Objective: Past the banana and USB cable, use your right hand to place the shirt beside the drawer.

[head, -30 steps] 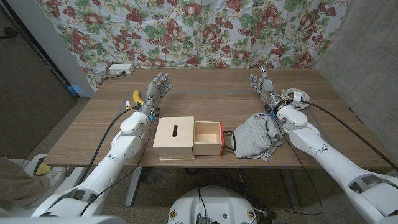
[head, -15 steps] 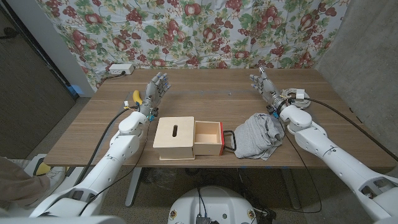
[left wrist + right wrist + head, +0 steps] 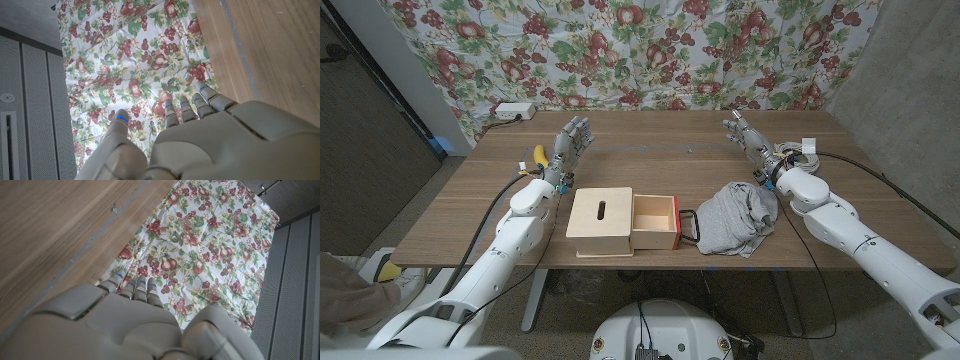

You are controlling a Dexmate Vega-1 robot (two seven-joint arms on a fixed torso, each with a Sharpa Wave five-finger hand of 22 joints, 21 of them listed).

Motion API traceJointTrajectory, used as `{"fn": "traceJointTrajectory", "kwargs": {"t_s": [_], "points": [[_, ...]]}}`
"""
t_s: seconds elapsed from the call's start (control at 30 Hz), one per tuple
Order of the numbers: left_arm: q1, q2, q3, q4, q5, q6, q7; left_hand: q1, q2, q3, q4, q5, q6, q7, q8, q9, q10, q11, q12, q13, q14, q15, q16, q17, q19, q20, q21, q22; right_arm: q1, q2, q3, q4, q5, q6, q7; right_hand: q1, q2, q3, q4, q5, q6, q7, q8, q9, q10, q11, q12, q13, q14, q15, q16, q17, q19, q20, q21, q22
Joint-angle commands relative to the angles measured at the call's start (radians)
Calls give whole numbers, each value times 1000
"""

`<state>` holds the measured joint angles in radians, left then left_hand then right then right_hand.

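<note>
Wooden tabletop (image 3: 660, 155) carries a crumpled grey shirt (image 3: 735, 219) touching the right side of the light wooden drawer box (image 3: 625, 222). Right hand (image 3: 745, 136) and left hand (image 3: 570, 141) are raised farther back, fingers spread, holding nothing.

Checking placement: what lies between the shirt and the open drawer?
In the head view, a black handle loop on the drawer front; the grey shirt lies right against it.

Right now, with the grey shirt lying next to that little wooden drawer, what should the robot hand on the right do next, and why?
Probably nothing more than settle and stay clear. The shirt already lies bunched against the open drawer, touching its handle, and the right robot hand is open, raised beyond it and holding nothing. The placing looks done, so I would keep it off the cloth.
</note>
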<state>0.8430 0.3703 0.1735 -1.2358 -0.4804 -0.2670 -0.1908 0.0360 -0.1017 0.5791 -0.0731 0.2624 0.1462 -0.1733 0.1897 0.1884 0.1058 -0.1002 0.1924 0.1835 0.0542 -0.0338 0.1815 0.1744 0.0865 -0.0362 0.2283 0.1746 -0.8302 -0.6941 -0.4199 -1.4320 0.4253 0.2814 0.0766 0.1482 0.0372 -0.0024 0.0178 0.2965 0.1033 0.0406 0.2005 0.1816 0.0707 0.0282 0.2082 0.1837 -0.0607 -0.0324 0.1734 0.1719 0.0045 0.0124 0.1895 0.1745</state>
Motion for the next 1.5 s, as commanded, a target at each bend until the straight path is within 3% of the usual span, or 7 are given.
{"fn": "traceJointTrajectory", "kwargs": {"t_s": [0.03, 0.43, 0.77, 1.3, 1.33, 1.43, 1.5], "points": [[-6, -2, 2, 5, 2, 0, -8, -2, -2, 1, -6, 7, 2, -2, 6, 2, 2, 5, 4, 4, -6, -61, 3, 5, 6, -11, -4, 3, -24, -62, 8, -76, -72, -33, -34, 30, 0, 3, -11, 14, 2, -7, 4, 3, 7, -8, 6, 3, 2, -27, 8, 3, 4, 4, 8, 2], [-4, 9, 5, -11, 8, 9, -7, -2, -1, 0, -7, 7, 1, -1, 6, 2, 1, 4, 5, 4, -7, -62, 4, 5, 6, -14, -7, 3, -56, -152, 20, -189, -134, -116, -52, 87, 2, 18, -47, 34, 7, -16, 7, 3, 16, -20, 9, 3, 14, -32, 10, 2, 6, 7, 6, 2], [-21, 8, 13, 3, 13, 12, -13, -2, -1, 0, -8, 7, 1, 0, 6, 2, 0, 5, 5, 4, -7, -62, 4, 5, 6, -14, -9, 3, -78, -219, 29, -264, -187, -164, -54, 110, 0, 22, -64, 47, 1, -16, 4, 3, 7, -20, 6, 3, 6, -33, 5, 2, -1, 9, 3, 2], [6, 20, 9, -37, 16, 26, 6, -2, 0, -1, -9, 7, 2, 0, 7, 2, -1, 5, 5, 4, -9, -62, 4, 5, 7, -15, -12, 3, -131, -272, 54, -363, -270, -224, -122, 134, -14, 19, -83, 65, 7, -20, 5, 3, 15, -29, 10, 3, 12, -24, 9, 3, -2, 21, 4, 2], [11, 23, 8, -45, 18, 27, 10, -2, 0, -1, -9, 7, 3, 2, 7, 2, -1, 5, 5, 4, -9, -62, 4, 5, 7, -15, -12, 3, -135, -277, 56, -370, -274, -228, -124, 138, -16, 19, -87, 68, 7, -20, 5, 3, 18, -31, 11, 4, 17, -18, 11, 3, 3, 25, 6, 2], [24, 28, 3, -61, 11, 35, 16, -2, 0, -1, -9, 7, 3, 1, 7, 2, 0, 5, 5, 4, -9, -62, 4, 5, 7, -15, -12, 3, -149, -289, 61, -394, -290, -247, -135, 160, -27, 16, -104, 89, 8, -25, 4, 4, 19, -44, 12, 5, 40, 5, 16, 5, 20, 91, 11, 4], [29, 29, 2, -65, 10, 36, 20, -2, 1, -2, -9, 6, 4, 1, 7, 2, 0, 4, 5, 4, -10, -61, 4, 5, 7, -15, -13, 3, -158, -293, 66, -408, -293, -257, -142, 167, -30, 15, -110, 98, 9, -31, 4, 5, 18, -45, 12, 6, 58, 18, 21, 6, 33, 117, 15, 5]]}}
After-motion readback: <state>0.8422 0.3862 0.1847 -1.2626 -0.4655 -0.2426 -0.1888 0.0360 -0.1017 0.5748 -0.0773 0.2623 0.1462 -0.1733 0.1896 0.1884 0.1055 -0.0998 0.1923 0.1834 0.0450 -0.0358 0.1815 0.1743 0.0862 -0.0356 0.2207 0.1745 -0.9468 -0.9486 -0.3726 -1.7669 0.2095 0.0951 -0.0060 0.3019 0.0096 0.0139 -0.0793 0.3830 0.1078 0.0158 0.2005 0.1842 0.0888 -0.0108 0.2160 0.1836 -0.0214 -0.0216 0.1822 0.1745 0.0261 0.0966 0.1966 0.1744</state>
